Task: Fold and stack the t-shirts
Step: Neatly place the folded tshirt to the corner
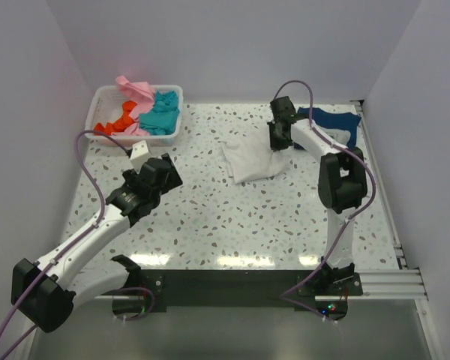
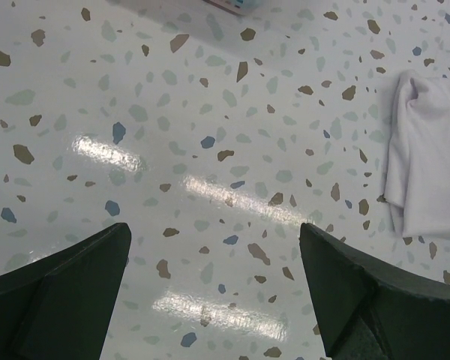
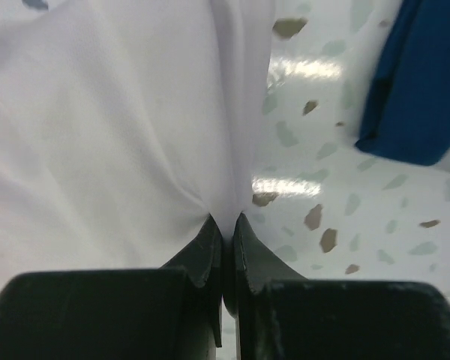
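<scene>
Right wrist view: we're seeing the right tool (image 3: 223, 225) pinching the white t-shirt (image 3: 97, 135) tight; left wrist view: left tool (image 2: 214, 240) is hanging wide open, empty.

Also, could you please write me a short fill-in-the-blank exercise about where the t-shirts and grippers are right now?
The t-shirt pinched by the right gripper is ____ in colour. The left gripper hovers over the table with its jaws ____. The pink t-shirt, teal t-shirt and orange t-shirt lie in the white ____.
Missing words: white; open; basket.
</scene>
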